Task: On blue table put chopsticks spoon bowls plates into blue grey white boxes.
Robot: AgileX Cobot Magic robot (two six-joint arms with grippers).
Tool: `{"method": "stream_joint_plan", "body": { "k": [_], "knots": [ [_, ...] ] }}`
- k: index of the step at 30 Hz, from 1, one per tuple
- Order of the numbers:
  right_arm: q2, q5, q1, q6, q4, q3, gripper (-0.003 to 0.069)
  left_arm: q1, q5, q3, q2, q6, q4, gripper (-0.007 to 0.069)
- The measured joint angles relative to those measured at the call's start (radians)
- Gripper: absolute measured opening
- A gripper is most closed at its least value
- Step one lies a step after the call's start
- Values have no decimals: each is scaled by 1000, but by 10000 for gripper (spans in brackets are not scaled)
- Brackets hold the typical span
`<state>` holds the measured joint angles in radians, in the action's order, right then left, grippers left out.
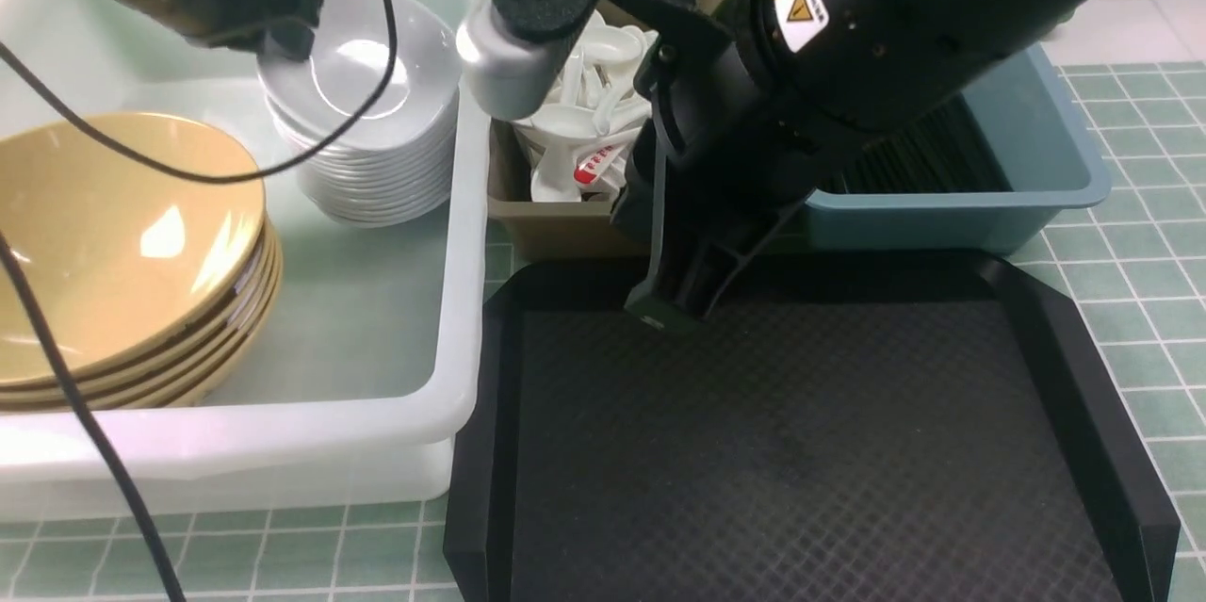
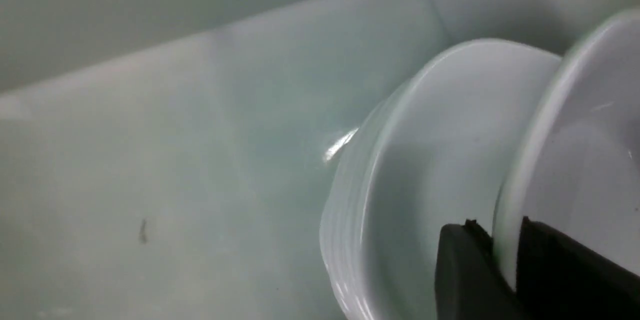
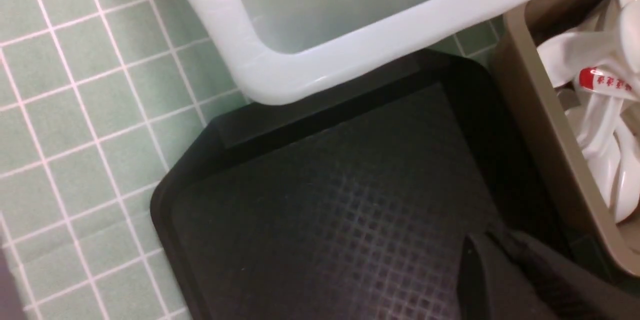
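Likely stiff, slick and chip-prone, the small round glossy white plate (image 1: 363, 74) is best pinched at its thin rim, just where the left tool (image 1: 283, 39) clamps it, tilted over the stack of matching plates (image 1: 377, 183) in the translucent white plastic box (image 1: 464, 235); the right tool (image 1: 664, 305) hangs closed, empty, above the black textured tray (image 1: 801, 451).

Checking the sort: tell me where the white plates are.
Front view, robot's left: the white plates are stacked in the far right corner of the white box, beyond the yellow bowls.
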<state>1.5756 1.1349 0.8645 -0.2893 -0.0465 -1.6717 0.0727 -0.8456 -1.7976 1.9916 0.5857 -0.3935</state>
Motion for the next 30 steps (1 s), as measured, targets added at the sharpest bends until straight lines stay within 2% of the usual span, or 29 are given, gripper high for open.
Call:
{"method": "stream_joint_plan", "body": {
  "k": [1,2,4,8,11,13,15,20,21,22,23,24,26,30],
  "knots": [
    [0,-1,0,1,0,0,48,0,0,0,1,4,0,106],
    [0,0,0,1,-1,0,48,0,16,1,1,35,5,195],
    [0,1,0,1,-6,0,48,0,35,1,1,50,6,268],
    [0,16,2,4,-20,0,48,0,40,-37,-2,46,7,486],
    [0,30,2,5,-26,0,48,0,-17,-97,-22,18,8,554],
    [-1,37,2,19,-35,0,48,0,-80,-134,-43,-19,8,559],
    [-6,41,2,43,-53,0,48,-1,-174,-187,-93,-97,25,524],
    [-42,49,2,56,-60,0,48,-22,-337,-218,-207,-171,109,337],
    [-67,40,2,60,-60,9,48,-44,-387,-220,-259,-190,154,204],
    [-83,28,2,65,-60,25,48,-51,-398,-219,-273,-197,169,162],
    [-106,13,2,76,-60,50,48,-65,-404,-213,-301,-208,186,88],
    [-132,-5,2,83,-62,83,48,-73,-406,-199,-320,-218,200,55],
    [-206,-50,2,107,-65,180,48,-101,-408,-138,-382,-243,226,7],
    [-332,-137,2,149,-66,365,48,-138,-408,29,-489,-284,265,-6]
  ]
}}
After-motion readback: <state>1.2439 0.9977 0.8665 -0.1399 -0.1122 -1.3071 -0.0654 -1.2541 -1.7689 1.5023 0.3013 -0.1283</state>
